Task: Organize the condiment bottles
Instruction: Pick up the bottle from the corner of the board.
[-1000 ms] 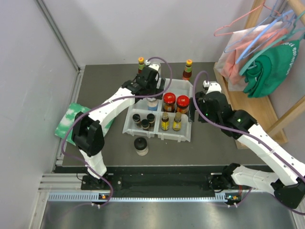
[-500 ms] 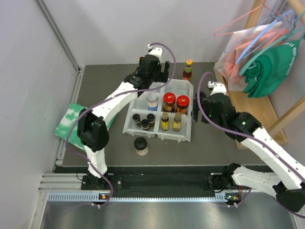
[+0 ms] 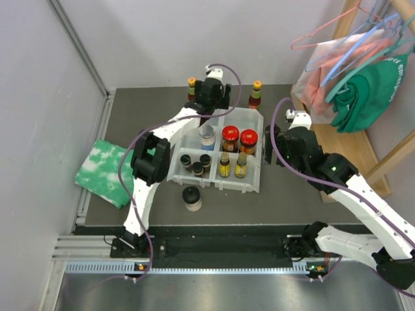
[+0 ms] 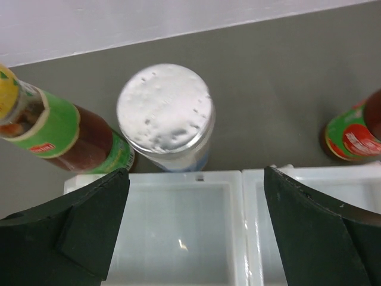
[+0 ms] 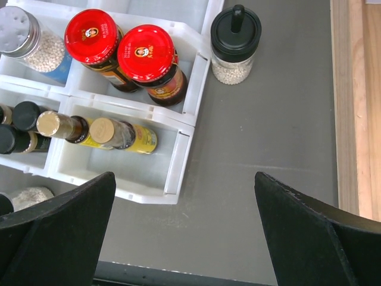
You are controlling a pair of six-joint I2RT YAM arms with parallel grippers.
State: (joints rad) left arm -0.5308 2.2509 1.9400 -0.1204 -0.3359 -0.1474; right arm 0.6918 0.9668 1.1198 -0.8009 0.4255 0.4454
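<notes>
Right wrist: tray holds red-lidded jars, sauce bottles; left end effector, right end effector wide.

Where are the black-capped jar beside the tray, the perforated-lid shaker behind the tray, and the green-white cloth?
black-capped jar (image 5: 236, 28): right wrist view, on its black cap.
perforated-lid shaker (image 4: 165, 107): left wrist view, middle of its lid.
green-white cloth (image 3: 104, 172): top external view, middle of the cloth.
</notes>
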